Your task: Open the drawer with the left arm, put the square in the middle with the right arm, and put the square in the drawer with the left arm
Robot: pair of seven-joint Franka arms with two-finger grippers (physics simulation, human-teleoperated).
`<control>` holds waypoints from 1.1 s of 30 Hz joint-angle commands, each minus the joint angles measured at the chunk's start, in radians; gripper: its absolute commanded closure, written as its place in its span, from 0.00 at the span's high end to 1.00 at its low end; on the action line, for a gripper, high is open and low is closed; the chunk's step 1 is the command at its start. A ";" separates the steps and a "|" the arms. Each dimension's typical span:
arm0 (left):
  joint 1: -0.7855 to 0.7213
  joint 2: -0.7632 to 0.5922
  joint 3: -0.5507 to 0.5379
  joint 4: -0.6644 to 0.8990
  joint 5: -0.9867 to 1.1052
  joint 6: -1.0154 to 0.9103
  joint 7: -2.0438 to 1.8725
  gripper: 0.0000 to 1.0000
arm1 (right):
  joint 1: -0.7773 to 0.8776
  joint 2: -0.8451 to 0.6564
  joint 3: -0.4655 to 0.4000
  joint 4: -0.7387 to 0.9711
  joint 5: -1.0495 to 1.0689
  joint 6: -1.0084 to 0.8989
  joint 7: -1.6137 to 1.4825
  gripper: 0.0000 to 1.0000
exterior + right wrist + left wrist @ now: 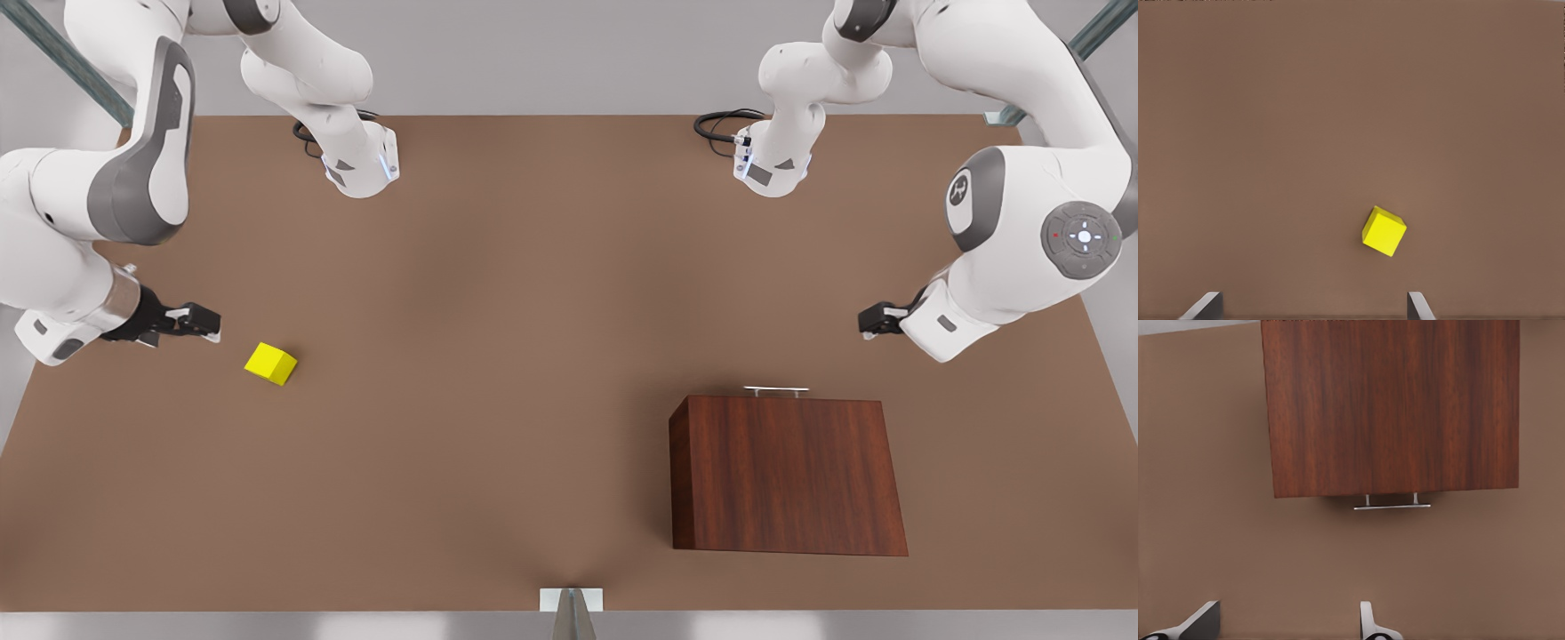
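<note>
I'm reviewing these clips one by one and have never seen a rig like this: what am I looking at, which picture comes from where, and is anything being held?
These are simulator renders of two white robot arms at a brown table. The front view looks down on the whole scene. The other two pictures come from cameras on the arms' wrists.

The left pincer, at the front view's right, hangs open near a wooden cabinet. The cabinet's drawer is shut, and its silver handle is untouched.

The right pincer, at the front view's left, is open beside a small yellow cube lying on the table.

Neither pincer holds anything.
</note>
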 commanded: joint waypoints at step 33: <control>-0.064 -0.163 -0.009 -1.012 -0.357 1.228 -1.209 1.00 | -0.080 0.171 -0.106 -0.737 0.092 0.773 0.345 1.00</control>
